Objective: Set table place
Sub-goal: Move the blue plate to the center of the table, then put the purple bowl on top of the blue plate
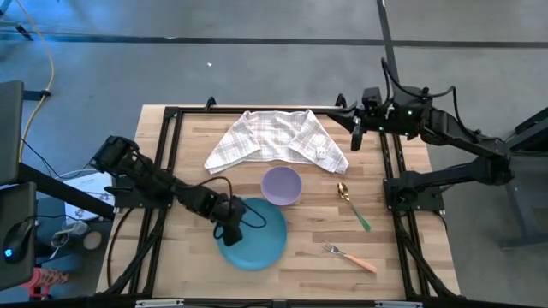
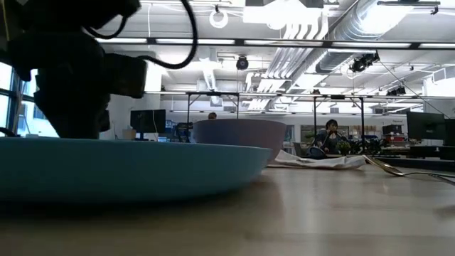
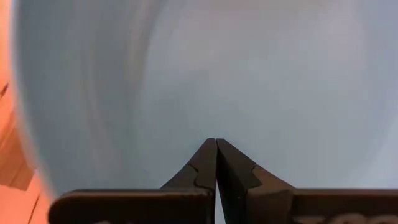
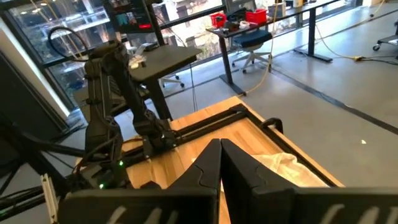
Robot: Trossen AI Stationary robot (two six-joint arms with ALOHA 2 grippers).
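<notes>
The round blue plate (image 1: 261,239) lies flat on the wooden table near its front edge; it fills the left wrist view (image 3: 249,74). The lavender bowl (image 1: 281,186) stands just beyond it, upright on its base. The gold spoon with the green handle (image 1: 353,205) and the fork with the orange handle (image 1: 349,257) lie flat to the right. My left gripper (image 1: 229,231) is shut, pointing down over the plate's left part. My right gripper (image 1: 354,137) is shut and empty, above the table's far right corner. My left gripper points its shut fingertips (image 3: 216,146) down at the plate's inner surface (image 3: 217,118), left of its middle. I cannot tell whether they touch the plate or stand just above it. The plate lies flat on the table.
A white checked cloth (image 1: 274,137) lies crumpled at the far middle of the table. A black frame (image 1: 171,154) runs along the left, far and right edges. There is bare wood between the plate and the fork.
</notes>
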